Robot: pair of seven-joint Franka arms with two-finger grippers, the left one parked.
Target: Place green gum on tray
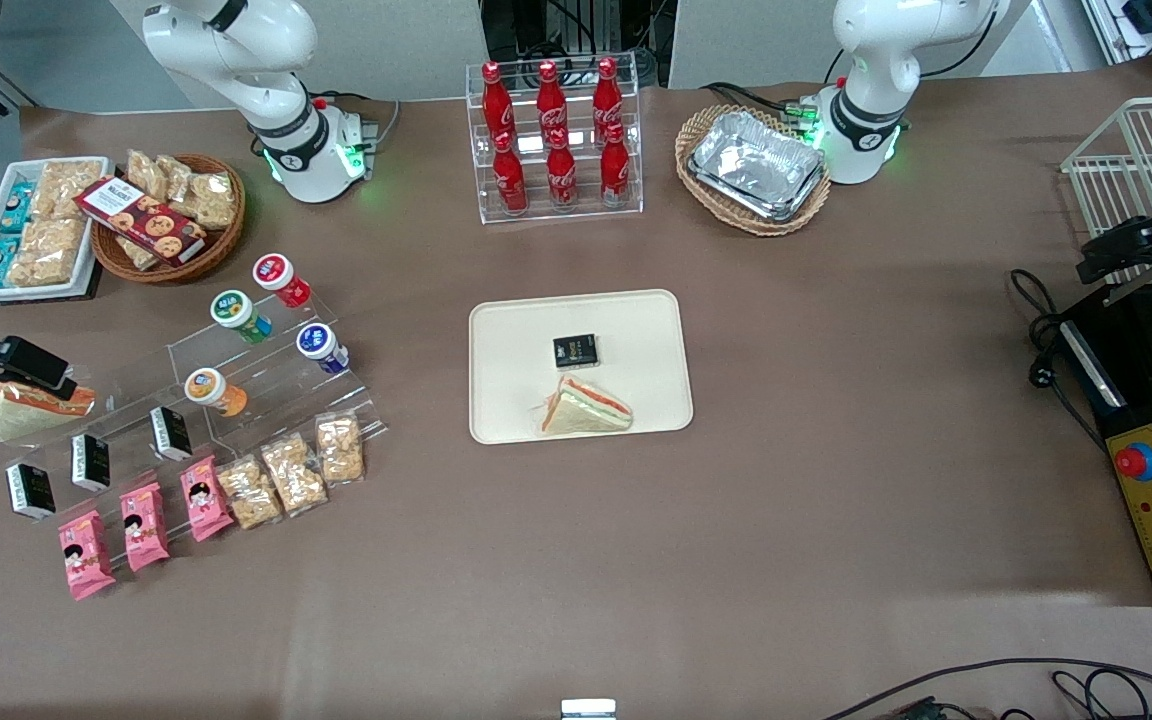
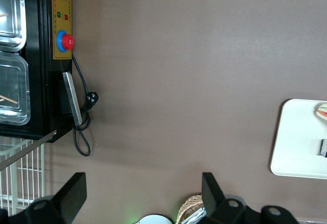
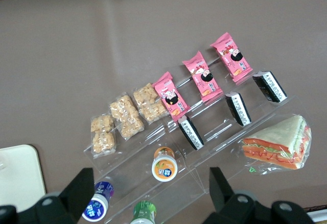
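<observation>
Green gum on clear stand, gripper wide open and empty above it, tray well apart from stand.

Green gum hemmed by neighbouring bottles.

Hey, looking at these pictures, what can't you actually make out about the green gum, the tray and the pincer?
- Green gum: in the front view its label print is too small to read; in the right wrist view the picture edge cuts most of it off.
- Tray: both wrist views show only part of it, cut by the edge.
- Pincer, open above the clear shelf: in the front view it is partly cut off by the picture edge.
</observation>
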